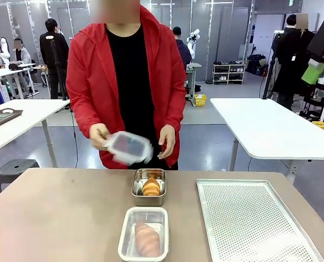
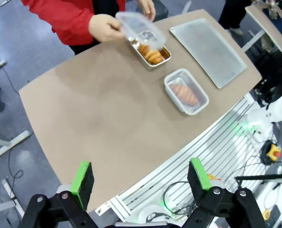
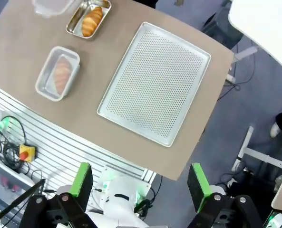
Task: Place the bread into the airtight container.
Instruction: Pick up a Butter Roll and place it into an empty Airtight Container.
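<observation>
The brown table (image 1: 58,218) carries everything, with a person in a red jacket (image 1: 85,76) standing at its far edge. On the robot's right half lies a perforated metal tray (image 1: 249,218), its long side running from the robot toward the person. No brand, label or writing can be read on any item.

At the middle, near the robot's edge, sits a clear plastic container (image 1: 144,233) with a lid on it and a bread roll (image 1: 147,239) inside, the roll's long axis running near to far. Just beyond it stands a steel container (image 1: 149,186), open, holding a croissant (image 1: 151,187) that also lies lengthwise toward the person.

The person's hand (image 1: 98,135) pinches a clear lid (image 1: 129,147) above the steel container; the other hand (image 1: 167,140) hangs loosely curled beside it.

The left gripper (image 2: 141,183) and right gripper (image 3: 140,183) both hover high over the table with fingers spread wide, grasping nothing.
</observation>
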`<state>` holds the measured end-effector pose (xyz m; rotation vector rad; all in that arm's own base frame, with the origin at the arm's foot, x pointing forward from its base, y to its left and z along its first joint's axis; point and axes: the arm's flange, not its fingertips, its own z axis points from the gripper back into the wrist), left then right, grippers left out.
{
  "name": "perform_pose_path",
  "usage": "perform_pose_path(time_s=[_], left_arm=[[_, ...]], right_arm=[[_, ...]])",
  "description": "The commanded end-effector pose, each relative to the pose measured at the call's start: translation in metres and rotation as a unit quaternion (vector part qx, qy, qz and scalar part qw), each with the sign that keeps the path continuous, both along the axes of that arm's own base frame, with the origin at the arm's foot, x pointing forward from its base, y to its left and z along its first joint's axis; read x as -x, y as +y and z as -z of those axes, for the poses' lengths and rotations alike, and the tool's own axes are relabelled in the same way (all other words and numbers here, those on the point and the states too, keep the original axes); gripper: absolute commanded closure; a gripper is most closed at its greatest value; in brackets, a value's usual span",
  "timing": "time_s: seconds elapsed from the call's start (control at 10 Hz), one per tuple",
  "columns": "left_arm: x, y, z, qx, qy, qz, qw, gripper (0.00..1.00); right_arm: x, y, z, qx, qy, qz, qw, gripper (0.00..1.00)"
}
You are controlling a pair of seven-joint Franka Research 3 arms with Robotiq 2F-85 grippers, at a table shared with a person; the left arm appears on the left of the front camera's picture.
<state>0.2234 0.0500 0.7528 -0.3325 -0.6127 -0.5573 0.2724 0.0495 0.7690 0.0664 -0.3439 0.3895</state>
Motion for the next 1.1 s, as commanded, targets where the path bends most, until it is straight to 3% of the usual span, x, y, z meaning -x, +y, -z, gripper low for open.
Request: perform_pose_path(time_s=[0.0, 0.1, 1.0], left_arm=[[0.000, -0.001, -0.003, 0.002, -0.001, 0.007, 1.000, 0.00], [0.000, -0.001, -0.003, 0.002, -0.001, 0.007, 1.000, 0.00], [0.000, -0.001, -0.003, 0.002, -0.001, 0.007, 1.000, 0.00]], right_arm=[[-0.008, -0.008, 0.018, -0.027, -0.002, -0.011, 1.000, 0.00], [0.000, 0.000, 0.000, 0.000, 0.000, 0.000, 1.000, 0.00], [0.000, 0.000, 0.000, 0.000, 0.000, 0.000, 1.000, 0.00]])
